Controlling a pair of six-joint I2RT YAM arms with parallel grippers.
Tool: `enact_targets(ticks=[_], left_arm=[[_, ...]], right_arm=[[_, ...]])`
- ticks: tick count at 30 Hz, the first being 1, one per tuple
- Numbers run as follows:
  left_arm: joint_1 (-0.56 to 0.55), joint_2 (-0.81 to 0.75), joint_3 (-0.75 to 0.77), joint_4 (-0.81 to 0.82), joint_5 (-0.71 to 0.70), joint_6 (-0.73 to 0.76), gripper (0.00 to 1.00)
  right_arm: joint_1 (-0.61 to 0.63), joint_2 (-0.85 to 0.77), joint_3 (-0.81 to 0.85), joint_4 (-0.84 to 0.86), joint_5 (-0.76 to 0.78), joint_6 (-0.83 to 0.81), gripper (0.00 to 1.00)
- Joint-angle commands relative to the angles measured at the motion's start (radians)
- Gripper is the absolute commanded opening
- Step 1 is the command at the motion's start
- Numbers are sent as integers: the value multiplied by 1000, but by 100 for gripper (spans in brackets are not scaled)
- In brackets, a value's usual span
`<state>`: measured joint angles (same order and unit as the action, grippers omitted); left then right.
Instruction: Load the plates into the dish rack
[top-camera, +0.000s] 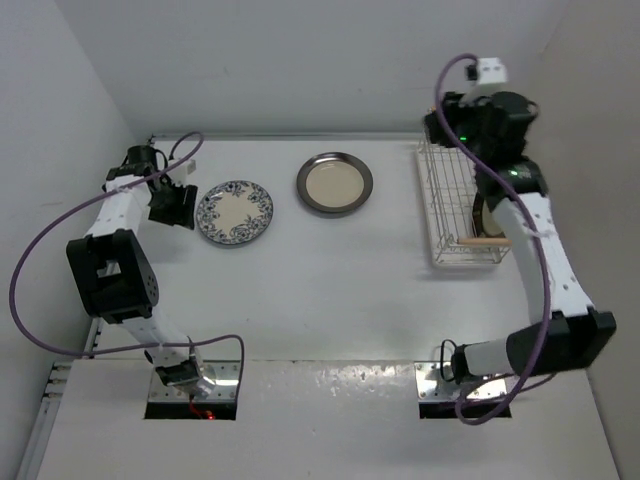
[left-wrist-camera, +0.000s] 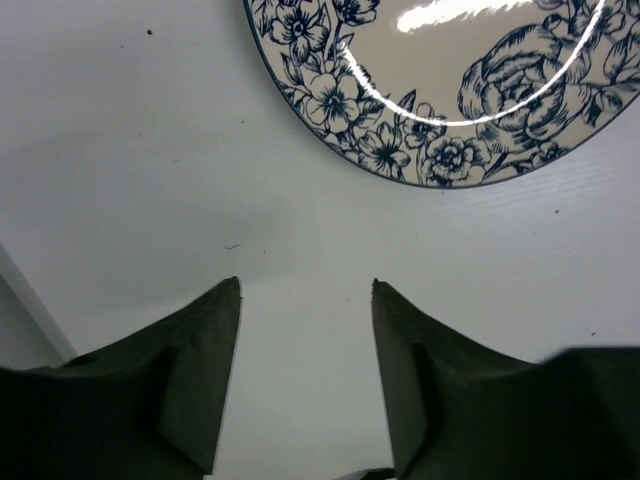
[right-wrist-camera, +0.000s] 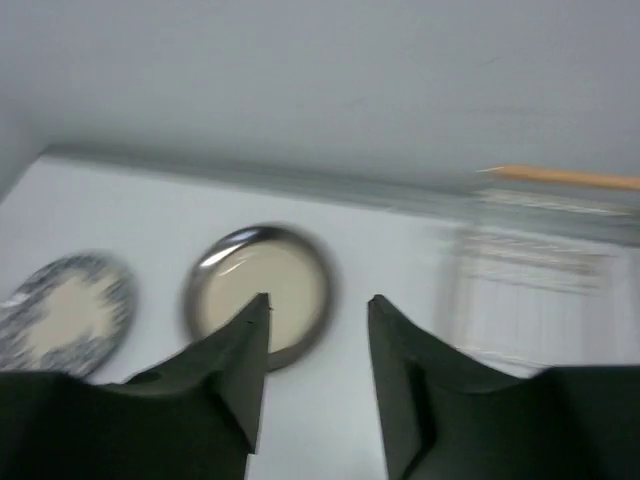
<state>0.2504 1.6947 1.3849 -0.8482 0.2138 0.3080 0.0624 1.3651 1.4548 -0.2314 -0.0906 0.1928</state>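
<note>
White bench (top-camera: 330, 300) showed as a narrow strip between the blue floral plate (top-camera: 235, 213) and the left claw (left-wrist-camera: 306, 287), whose jaws stood wide and empty. The dark-rimmed cream plate (top-camera: 334, 184) lay flat mid-bench. The right claw (right-wrist-camera: 318, 300), blurred, gaped empty above the wire dish rack (top-camera: 447, 205), which was partly hidden by its arm.

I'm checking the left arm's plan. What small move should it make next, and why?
Probably ease the left gripper forward until its fingers straddle the near rim of the floral plate. The fingers stand open and empty, and the plate lies flat on the table just ahead, untouched.
</note>
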Motion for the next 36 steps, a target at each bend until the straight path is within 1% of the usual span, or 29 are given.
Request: enact_targets(ticks=[1, 2, 3, 4, 6, 7, 11, 12, 15, 16, 19, 20, 22, 23, 24, 29, 30, 33, 34, 36], left_arm=[[10, 29, 32, 3, 42, 2, 56], [10, 52, 42, 3, 42, 2, 56], [10, 65, 51, 12, 42, 2, 56], [22, 80, 51, 12, 55, -9, 56], [33, 135, 87, 12, 67, -38, 60], [33, 155, 98, 12, 79, -47, 63], [43, 232, 132, 12, 105, -78, 70], [43, 244, 144, 23, 114, -90, 71], [52, 312, 173, 23, 114, -102, 72], [52, 331, 195, 23, 114, -115, 72], [52, 394, 227, 23, 124, -135, 72], [52, 405, 247, 23, 139, -135, 72], [52, 419, 258, 23, 153, -144, 72], [61, 419, 258, 23, 163, -144, 72], [61, 419, 267, 23, 164, -144, 72], [79, 410, 276, 2, 164, -144, 72], [79, 410, 285, 1, 164, -144, 72], [79, 392, 286, -8, 164, -144, 72], [79, 381, 286, -8, 154, -144, 72], [79, 372, 276, -17, 141, -144, 72]], right_arm=[[129, 210, -14, -71, -106, 218, 45], [169, 233, -28, -51, -106, 294, 54], [180, 293, -46, -25, -95, 360, 62], [192, 319, -59, 63, -81, 387, 65], [240, 362, -57, 99, -40, 465, 69], [249, 441, -47, 107, -5, 477, 70], [298, 609, 79, 51, 124, 529, 72], [301, 624, 84, 46, 177, 557, 72], [298, 686, 81, 49, 224, 612, 72], [295, 696, 84, 52, 270, 619, 72], [290, 755, 84, 61, 299, 658, 72], [278, 778, 70, 73, 275, 693, 72], [267, 810, 64, 125, 261, 727, 69], [260, 822, 59, 138, 237, 772, 67], [254, 853, 61, 174, 226, 789, 64], [252, 930, 73, 225, 163, 881, 56], [254, 945, 62, 272, 157, 889, 49], [251, 957, 26, 345, 146, 918, 30], [252, 962, 18, 362, 144, 925, 15], [248, 967, -2, 398, 128, 933, 1]])
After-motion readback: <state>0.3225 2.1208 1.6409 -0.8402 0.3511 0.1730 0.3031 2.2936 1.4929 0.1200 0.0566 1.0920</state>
